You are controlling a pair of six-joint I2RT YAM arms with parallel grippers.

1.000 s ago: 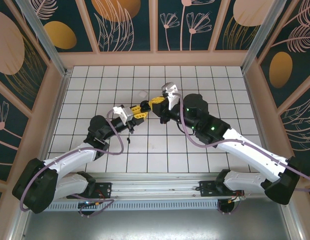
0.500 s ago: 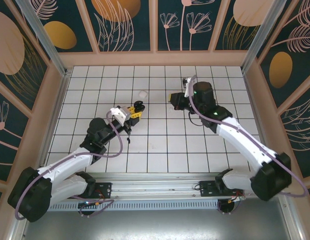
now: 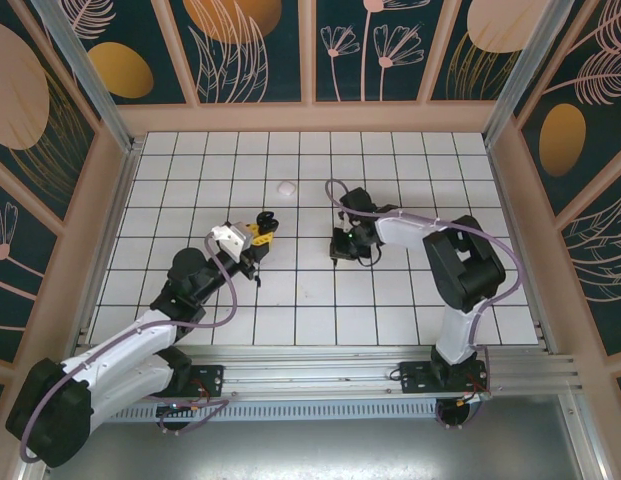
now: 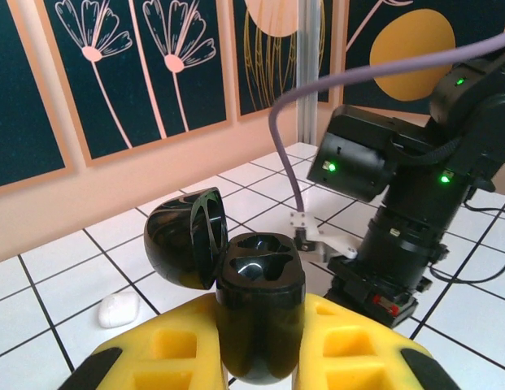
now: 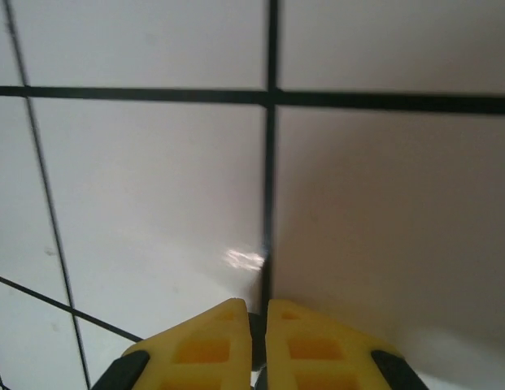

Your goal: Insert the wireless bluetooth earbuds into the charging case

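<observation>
Since a second ago the two arms have parted: the right arm has folded back and tipped its hand down at the tiles, and the left arm has drawn back a little toward its base, carrying the case with it.

I see the charging case (image 4: 260,301) upright between the yellow fingers (image 4: 175,345) of the left hand (image 4: 260,345), which is clamped on its lower body. Its lid (image 4: 183,236) is hinged open and leans away to the left, so the two glossy black wells face up and are uncovered. From above, the case (image 3: 270,220) sits at the tip of the left hand (image 3: 258,231), over the middle-left of the white tiled desk (image 3: 410,160).

Of the earbuds, all I can pick out is a tiny black bit (image 3: 258,282) on a tile just on the near side of the left hand, too small for me to be sure of. A white rounded lump (image 3: 286,186) lies on the desk beyond the case, toward the back wall and apart from both hands; in the left wrist view the lump (image 4: 118,309) rests flat on a tile to the left of the fingers.

My right hand (image 3: 337,256) points down close to the desk, right of the case and apart from it. Its own camera shows the right hand (image 5: 257,313) with its fingers drawn together to a thin dark slit, over a black grout line. Whether anything is pinched in that slit I cannot tell.
</observation>
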